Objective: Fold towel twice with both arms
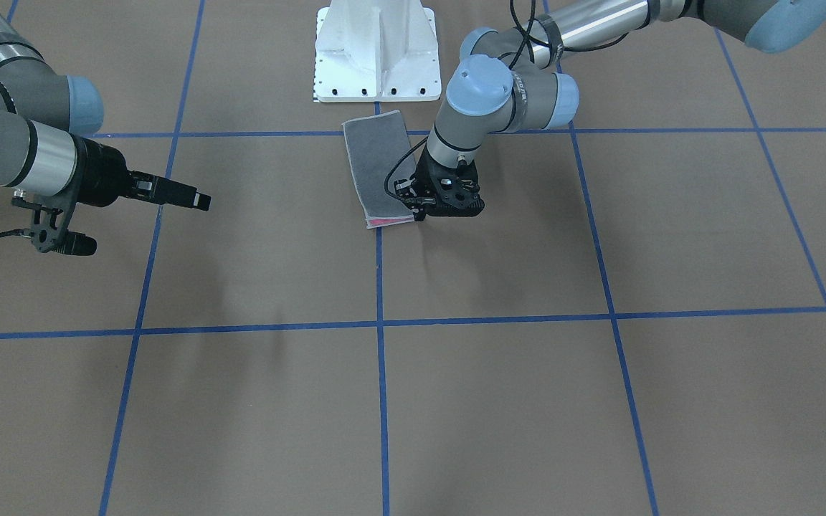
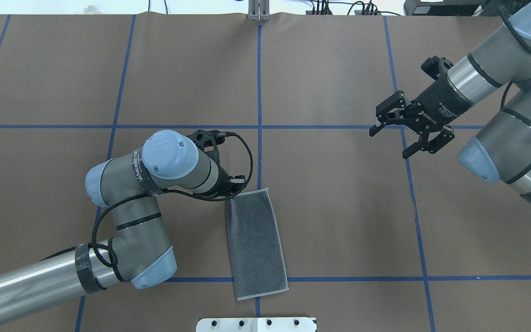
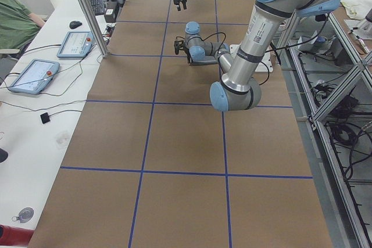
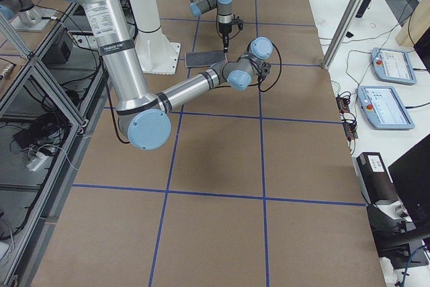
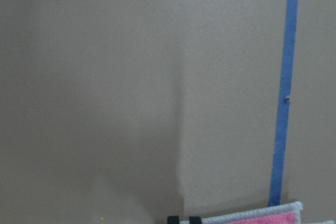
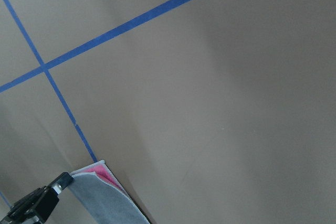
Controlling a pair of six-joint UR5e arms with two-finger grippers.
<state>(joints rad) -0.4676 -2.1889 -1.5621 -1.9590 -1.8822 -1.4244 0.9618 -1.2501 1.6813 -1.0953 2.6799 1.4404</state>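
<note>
**Folded towel, left hand at its corner**

Front-facing view: the towel (image 1: 377, 168) lies on the desk (image 1: 456, 401) as a grey strip. A pink edge peeks out just beside the left hand (image 1: 420, 209), which is at the towel's corner; I cannot tell its grip.

Overhead view: the right hand (image 2: 390, 143) hangs wide open, well apart from the towel.

Left wrist view: the pink, white-stitched edge lies close by that hand.

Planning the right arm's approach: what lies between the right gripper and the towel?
Nothing: the overhead view shows only bare brown table between the open right gripper and the towel.
</note>
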